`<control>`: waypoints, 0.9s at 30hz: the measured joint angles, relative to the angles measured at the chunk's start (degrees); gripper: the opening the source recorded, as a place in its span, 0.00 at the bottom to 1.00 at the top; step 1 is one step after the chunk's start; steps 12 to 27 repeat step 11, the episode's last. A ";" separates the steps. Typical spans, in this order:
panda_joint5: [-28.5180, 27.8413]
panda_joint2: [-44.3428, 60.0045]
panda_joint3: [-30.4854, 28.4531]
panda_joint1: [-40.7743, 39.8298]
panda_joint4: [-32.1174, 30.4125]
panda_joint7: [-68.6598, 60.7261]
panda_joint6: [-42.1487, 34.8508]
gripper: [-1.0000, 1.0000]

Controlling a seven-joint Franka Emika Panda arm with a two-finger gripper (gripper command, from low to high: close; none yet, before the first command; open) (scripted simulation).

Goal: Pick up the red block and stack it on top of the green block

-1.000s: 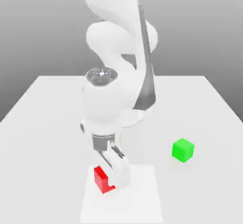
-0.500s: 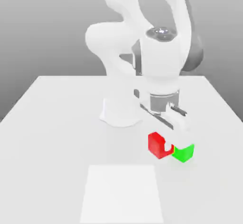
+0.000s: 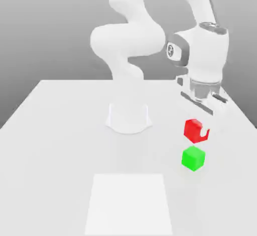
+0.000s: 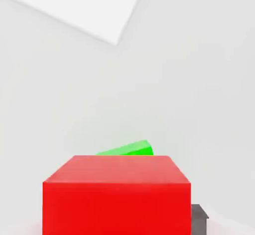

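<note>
One end effector [image 3: 203, 130] pinches the red block [image 3: 194, 129] in the air, just above the green block [image 3: 193, 158]; the green block rests on the table [image 3: 60, 145].

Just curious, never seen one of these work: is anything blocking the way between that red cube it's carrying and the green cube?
Nothing visible does. The red block hangs in the pincer just above the green block, with open air between them and bare table around the green one.
</note>
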 joint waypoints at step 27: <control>-17.11 10.70 5.46 -10.58 0.16 11.57 8.31 0.00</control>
